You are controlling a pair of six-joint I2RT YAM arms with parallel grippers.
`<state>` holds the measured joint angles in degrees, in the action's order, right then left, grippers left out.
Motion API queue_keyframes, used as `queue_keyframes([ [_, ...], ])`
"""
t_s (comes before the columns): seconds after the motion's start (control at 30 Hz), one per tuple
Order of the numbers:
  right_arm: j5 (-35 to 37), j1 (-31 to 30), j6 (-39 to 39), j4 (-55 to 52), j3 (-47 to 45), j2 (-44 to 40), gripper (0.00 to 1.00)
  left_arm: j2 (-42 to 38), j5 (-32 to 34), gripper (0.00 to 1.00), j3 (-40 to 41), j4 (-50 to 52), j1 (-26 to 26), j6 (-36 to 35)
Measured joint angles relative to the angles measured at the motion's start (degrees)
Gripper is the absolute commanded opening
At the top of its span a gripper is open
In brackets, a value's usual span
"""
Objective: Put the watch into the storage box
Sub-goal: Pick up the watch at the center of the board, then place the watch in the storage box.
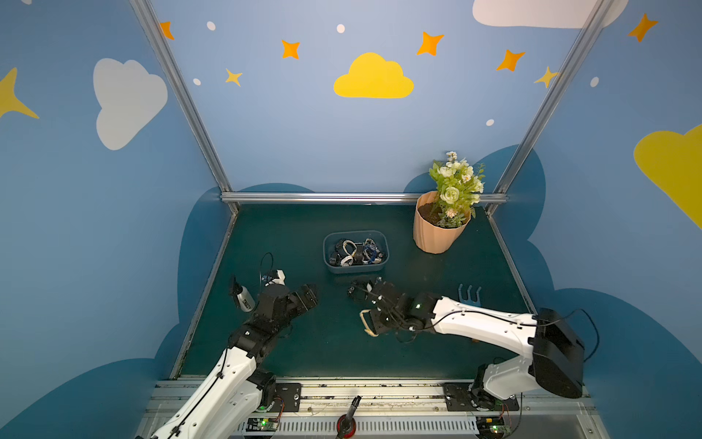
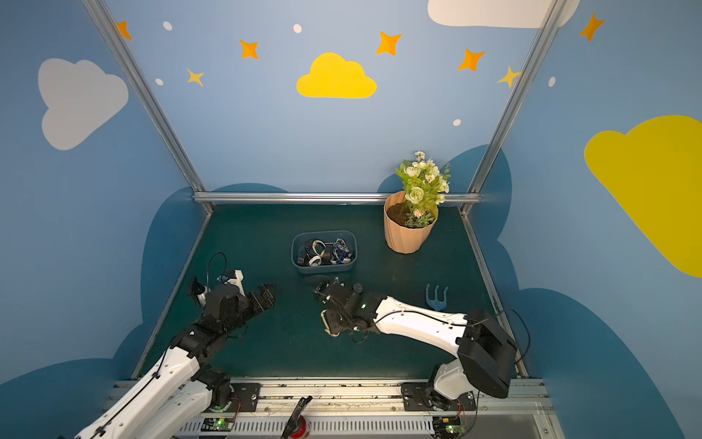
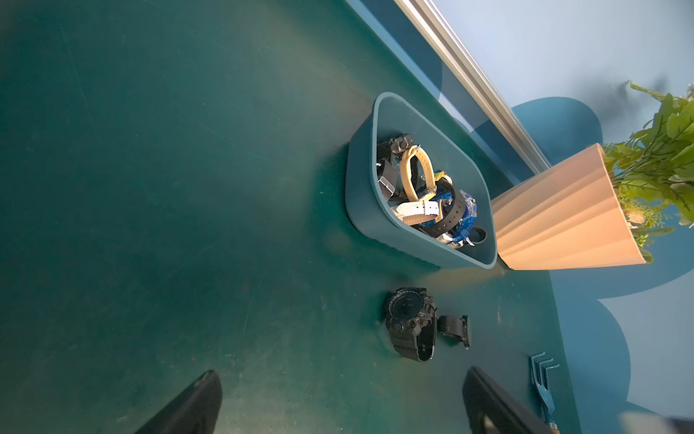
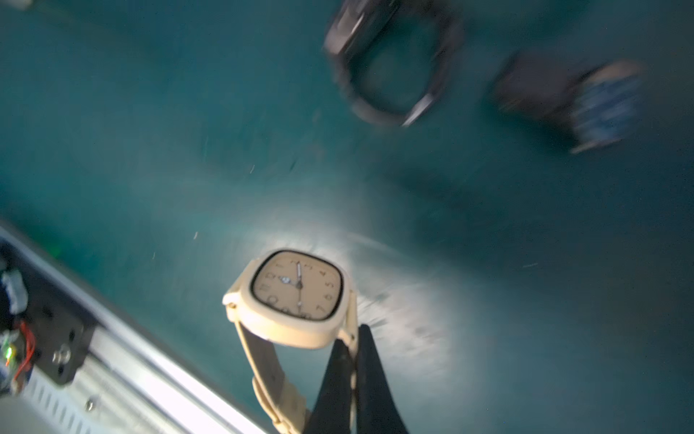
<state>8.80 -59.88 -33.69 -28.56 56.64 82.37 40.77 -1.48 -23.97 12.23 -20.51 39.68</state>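
The right claw (image 4: 355, 338) is pinched tight on the soft strap of the cream watch (image 4: 296, 295), just beside its square case, low over the counter (image 1: 304, 353), short of the storage box (image 1: 355, 269). The left claw (image 3: 341, 375) gapes wide, empty. Likely light, with a floppy band that may swing; holding near the stiff case seems wise. Dial shows numerals only, no brand legible
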Motion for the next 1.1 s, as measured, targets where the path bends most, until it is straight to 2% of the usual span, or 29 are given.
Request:
queue_keyframes([
  [0.27, 6.0, 10.5, 9.3, -0.1, 11.2, 0.0, 0.0, -2.2, 0.0, 1.0, 0.0, 0.2, 0.0, 0.0],
  [0.6, 5.1, 20.3, 17.0, 0.5, 27.0, 14.1, 0.0, -2.6, -0.4, 1.0, 0.0, 0.3, 0.0, 0.2],
  [0.87, 3.7, 25.1, 19.9, 0.8, 34.8, 25.1, 0.0, -2.3, -0.6, 1.0, 0.1, 0.4, 0.0, 0.2],
  [1.1, 5.7, 26.6, 22.2, 0.7, 41.6, 32.7, 0.0, -2.4, -0.6, 1.0, 0.5, 0.7, 0.0, 0.2],
])
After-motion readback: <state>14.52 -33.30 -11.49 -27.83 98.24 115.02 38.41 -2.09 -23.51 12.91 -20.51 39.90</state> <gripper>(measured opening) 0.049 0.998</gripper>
